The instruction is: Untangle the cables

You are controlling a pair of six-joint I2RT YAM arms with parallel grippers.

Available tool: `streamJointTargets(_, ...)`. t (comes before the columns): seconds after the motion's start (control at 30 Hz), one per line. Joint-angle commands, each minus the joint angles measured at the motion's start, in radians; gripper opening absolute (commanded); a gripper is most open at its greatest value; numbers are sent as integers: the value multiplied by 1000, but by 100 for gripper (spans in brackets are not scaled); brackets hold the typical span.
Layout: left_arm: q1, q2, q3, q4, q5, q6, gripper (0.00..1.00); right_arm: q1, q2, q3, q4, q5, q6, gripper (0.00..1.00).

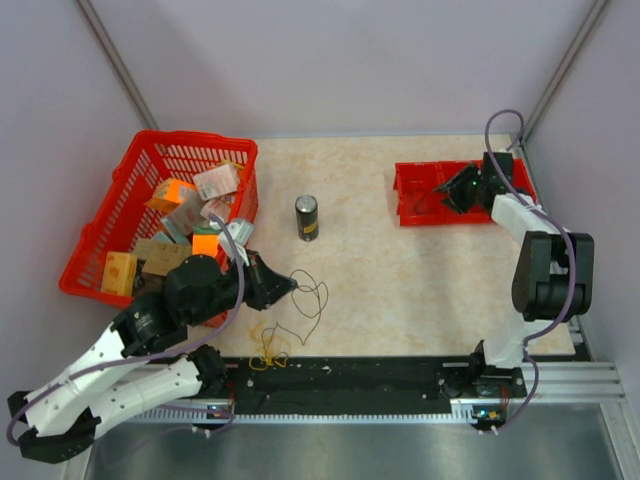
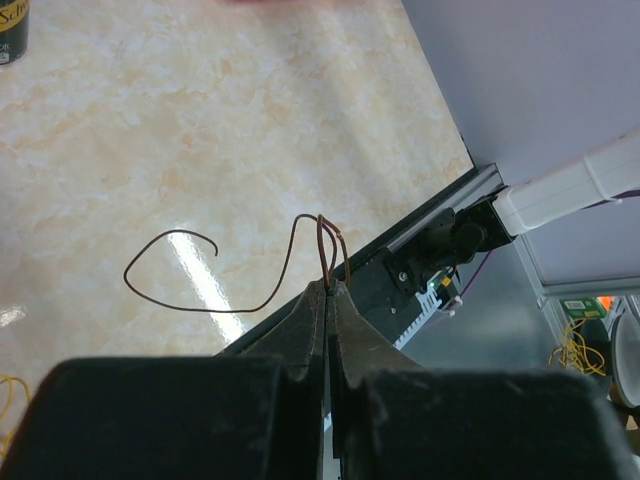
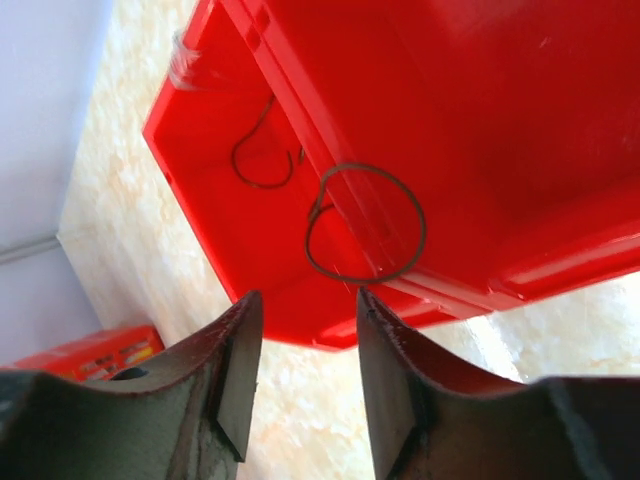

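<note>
Left fingers pinch one black cable

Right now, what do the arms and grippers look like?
The left arm and right arm have white links and bulky black joints, with a thin lilac cable looping along each. The left gripper and right gripper each have two matte black, wedge-shaped fingers.

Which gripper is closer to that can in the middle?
Left. The left gripper is a short way on the near side of the can, pinching a dark wire; the right gripper hangs over the red tray, farther off.
</note>
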Motion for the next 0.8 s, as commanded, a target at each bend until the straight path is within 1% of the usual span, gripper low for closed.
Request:
streamJointTargets(0.0,2,14,31,40,22,20,0,11,16,80,26,79,45,40)
streamJointTargets(0.1,2,23,20,57,37,20,0,22,48,117,12,94,44,37)
streamJointTargets(0.3,2,35,20,66,41,34,0,42,114,206,-31,155,15,36)
streamJointTargets(0.33,2,37,20,66,41,39,0,75,126,221,-41,171,4,36)
streamJointTargets(0.37,2,35,22,66,41,42,0,83,140,244,-52,195,-11,34)
streamJointTargets(0.5,2,46,25,69,39,46,0,134,209,336,-98,270,-98,19)
streamJointTargets(0.57,2,51,27,69,39,45,0,164,237,382,-121,355,-161,18)
streamJointTargets(0.63,2,52,24,70,41,43,0,193,263,406,-120,404,-232,12)
streamJointTargets(0.7,2,48,19,69,41,39,0,218,292,440,-133,418,-292,7)
streamJointTargets(0.77,2,46,14,70,39,37,0,227,289,437,-153,390,-304,7)
